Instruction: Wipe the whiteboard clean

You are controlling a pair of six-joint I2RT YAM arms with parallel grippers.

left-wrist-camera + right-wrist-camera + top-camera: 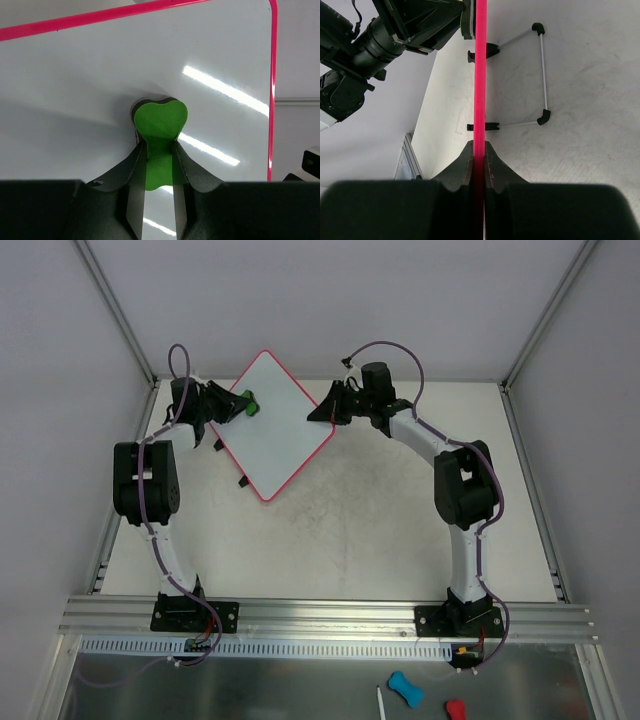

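Observation:
The whiteboard (272, 425), white with a pink-red rim, stands tilted up at the back of the table, one corner toward me. Its face (100, 75) shows no marks. My left gripper (237, 405) is shut on a green eraser (247, 404), which is pressed against the board's left side; in the left wrist view the eraser (159, 131) sits between my fingers (131, 170). My right gripper (327, 412) is shut on the board's right corner; the right wrist view shows the rim (480, 75) edge-on between the jaws.
The board's wire stand with black feet (540, 75) rests on the table behind the board. The left arm's camera and wrist (380, 35) are close past the rim. On the near shelf lie a blue eraser (405, 688), a red eraser (455, 710) and a marker (381, 703).

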